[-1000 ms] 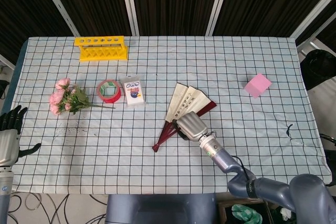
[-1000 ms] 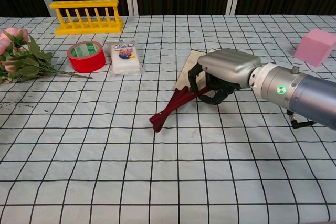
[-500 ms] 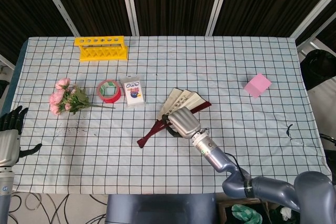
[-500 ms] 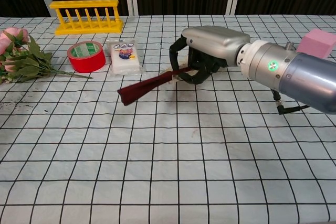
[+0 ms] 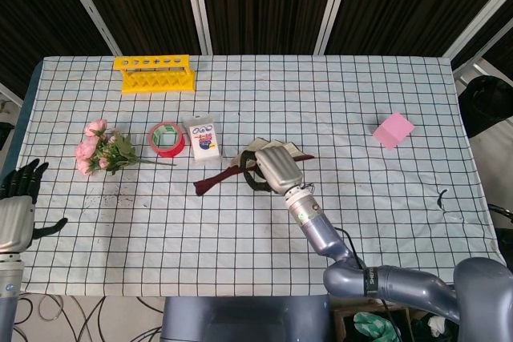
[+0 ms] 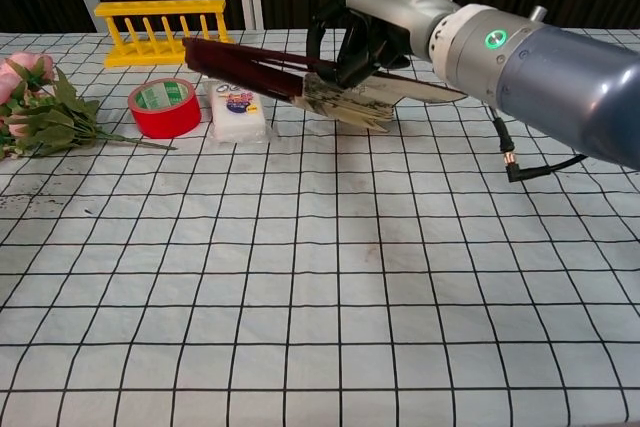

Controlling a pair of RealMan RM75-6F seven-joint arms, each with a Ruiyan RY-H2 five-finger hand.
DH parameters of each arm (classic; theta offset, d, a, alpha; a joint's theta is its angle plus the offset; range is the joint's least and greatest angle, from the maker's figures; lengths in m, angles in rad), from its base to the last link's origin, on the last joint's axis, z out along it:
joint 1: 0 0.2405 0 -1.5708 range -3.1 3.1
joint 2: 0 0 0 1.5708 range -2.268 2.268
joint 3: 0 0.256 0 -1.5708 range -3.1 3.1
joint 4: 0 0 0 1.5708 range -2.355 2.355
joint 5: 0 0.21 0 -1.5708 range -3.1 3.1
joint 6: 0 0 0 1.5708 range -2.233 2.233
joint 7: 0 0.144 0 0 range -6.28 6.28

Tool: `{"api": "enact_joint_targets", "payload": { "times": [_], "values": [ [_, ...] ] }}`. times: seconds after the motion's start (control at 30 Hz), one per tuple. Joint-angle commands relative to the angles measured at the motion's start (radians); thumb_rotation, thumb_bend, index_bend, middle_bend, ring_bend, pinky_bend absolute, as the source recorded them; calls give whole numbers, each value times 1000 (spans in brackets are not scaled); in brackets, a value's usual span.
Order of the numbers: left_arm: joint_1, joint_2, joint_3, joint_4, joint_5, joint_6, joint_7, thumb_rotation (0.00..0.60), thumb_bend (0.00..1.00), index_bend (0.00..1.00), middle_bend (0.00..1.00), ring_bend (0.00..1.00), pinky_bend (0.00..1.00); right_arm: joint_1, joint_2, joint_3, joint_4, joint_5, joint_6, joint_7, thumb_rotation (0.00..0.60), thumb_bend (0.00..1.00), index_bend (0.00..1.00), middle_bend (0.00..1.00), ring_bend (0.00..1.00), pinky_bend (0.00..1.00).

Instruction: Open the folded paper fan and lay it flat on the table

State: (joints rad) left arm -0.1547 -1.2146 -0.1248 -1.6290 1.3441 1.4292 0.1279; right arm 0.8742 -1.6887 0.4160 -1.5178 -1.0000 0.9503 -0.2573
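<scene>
My right hand [image 5: 271, 166] [image 6: 372, 29] grips the paper fan [image 5: 228, 174] [image 6: 290, 79] and holds it raised above the table. The fan is partly spread, with dark red ribs pointing left and cream leaves with dark writing by the hand. In the chest view its red handle end [image 6: 205, 52] hangs in front of the white packet. My left hand [image 5: 18, 202] shows only in the head view, at the far left edge off the table, fingers apart and holding nothing.
On the checked tablecloth [image 5: 160, 222] lie a red tape roll [image 5: 167, 138] [image 6: 164, 107], a white packet [image 5: 203, 138] [image 6: 238, 110], pink flowers [image 5: 100, 150] [image 6: 35, 97], a yellow rack [image 5: 155, 74] [image 6: 165, 32] at the back left, and a pink block [image 5: 393, 130] [image 6: 600, 87] at the right.
My right hand has lifted the fan off the table and carried it left and up. The fan's leaves have closed somewhat. The left hand has stayed put.
</scene>
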Motion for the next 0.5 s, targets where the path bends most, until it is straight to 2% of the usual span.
{"api": "enact_joint_targets", "payload": {
  "times": [0.03, 0.2, 0.5],
  "values": [
    [-9, 9, -3, -13, 6, -7, 8, 600, 32, 0, 0, 0, 0, 18, -5, 61, -50, 118, 42, -45, 600, 640, 895, 1000, 1000, 932],
    [-61, 24, -36, -66, 15, -45, 27, 600, 32, 34, 0, 0, 0, 49, 4, 122, -98, 246, 77, -97, 600, 641, 901, 1000, 1000, 932],
    [-189, 11, -119, -148, -25, -140, 121, 600, 32, 48, 0, 0, 0, 100, 49, 176, -156, 352, 112, -153, 600, 642, 911, 1000, 1000, 932]
  ]
}}
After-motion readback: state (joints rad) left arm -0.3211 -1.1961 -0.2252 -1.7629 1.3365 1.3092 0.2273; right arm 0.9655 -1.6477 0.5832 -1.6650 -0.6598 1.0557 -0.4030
